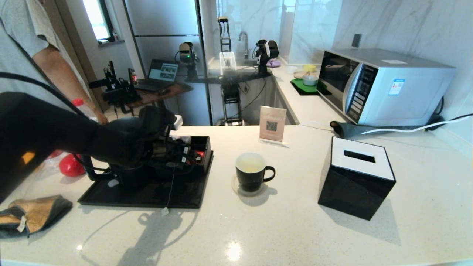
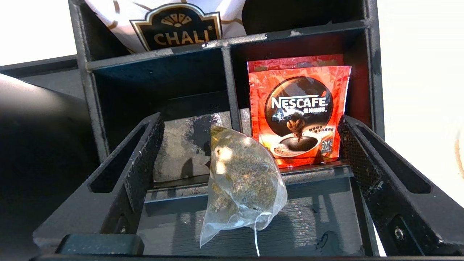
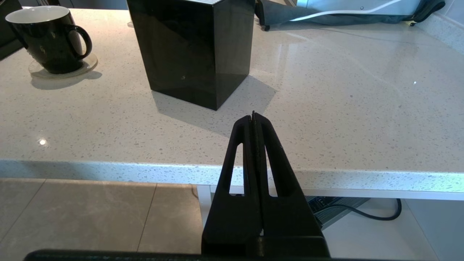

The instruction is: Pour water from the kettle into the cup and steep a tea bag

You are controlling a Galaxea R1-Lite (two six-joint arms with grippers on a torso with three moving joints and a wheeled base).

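**Tea bag pickup at the organiser box**

The tea bag (image 2: 243, 185) leans between the spread fingers of the left end effector (image 2: 250, 152), at the front of a black organiser box (image 2: 232, 72); neither finger touches it, so nothing is grasped. Its string hangs over the tray (image 1: 184, 199). The cup (image 1: 252, 173), on the counter (image 1: 295, 229) well apart, appears already filled. Judged next: close on the sachet, lift, carry to the cup. The right end effector (image 3: 255, 117) is clenched empty off the counter edge.
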